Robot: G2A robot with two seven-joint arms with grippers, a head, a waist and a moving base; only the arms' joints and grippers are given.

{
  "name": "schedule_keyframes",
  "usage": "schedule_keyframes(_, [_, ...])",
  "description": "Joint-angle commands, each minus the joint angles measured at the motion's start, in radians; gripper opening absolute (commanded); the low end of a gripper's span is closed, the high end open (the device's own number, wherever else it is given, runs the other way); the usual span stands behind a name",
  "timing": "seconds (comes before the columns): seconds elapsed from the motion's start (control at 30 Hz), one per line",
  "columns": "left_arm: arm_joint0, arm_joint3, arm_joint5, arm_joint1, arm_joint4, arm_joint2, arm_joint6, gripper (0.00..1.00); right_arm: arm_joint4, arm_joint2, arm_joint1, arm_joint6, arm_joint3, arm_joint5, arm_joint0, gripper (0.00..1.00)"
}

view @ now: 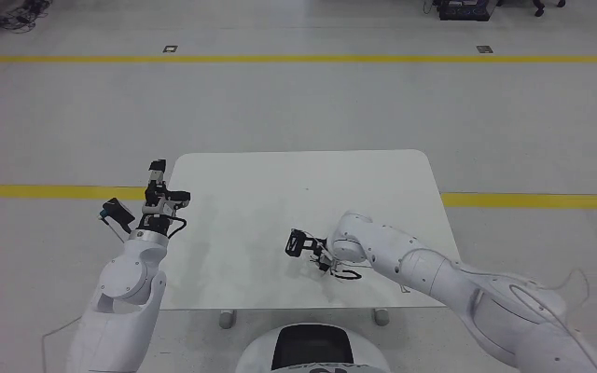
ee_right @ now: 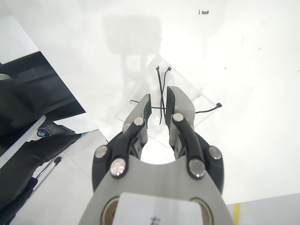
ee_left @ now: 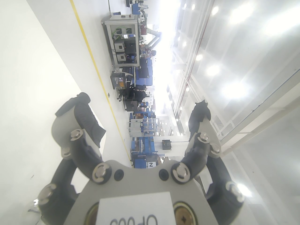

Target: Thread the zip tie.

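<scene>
Three black zip ties lie on a clear plastic sheet (ee_right: 185, 87) on the white table (view: 308, 177). Two of them (ee_right: 160, 83) cross each other, heads pointing away from the wrist. The third (ee_right: 208, 110) lies across them, its head off the sheet's edge. My right gripper (ee_right: 158, 92) hangs just above the crossed ties, open by a narrow gap, nothing pinched between its ribbed pads (ee_right: 169, 101). In the top view it (view: 298, 244) sits over the table's front middle. My left gripper (ee_left: 140, 104) is open and empty, pointing up by the table's left edge (view: 157, 182).
The table edge (ee_right: 70, 90) runs close beside the clear sheet in the right wrist view. A small brown mark (ee_right: 205, 12) is on the tabletop farther out. The back half of the table (view: 308, 177) is bare white surface.
</scene>
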Motion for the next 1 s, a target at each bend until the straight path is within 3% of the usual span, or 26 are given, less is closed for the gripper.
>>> schedule_keyframes(0.0, [0.0,0.0,0.0,0.0,0.0,0.0,0.0,1.0,-0.005,0.0,-0.005,-0.001,0.008,0.0,-0.001,0.16])
schedule_keyframes(0.97, [0.0,0.0,0.0,0.0,0.0,0.0,0.0,1.0,-0.06,0.0,-0.076,-0.035,0.129,0.0,-0.011,0.13])
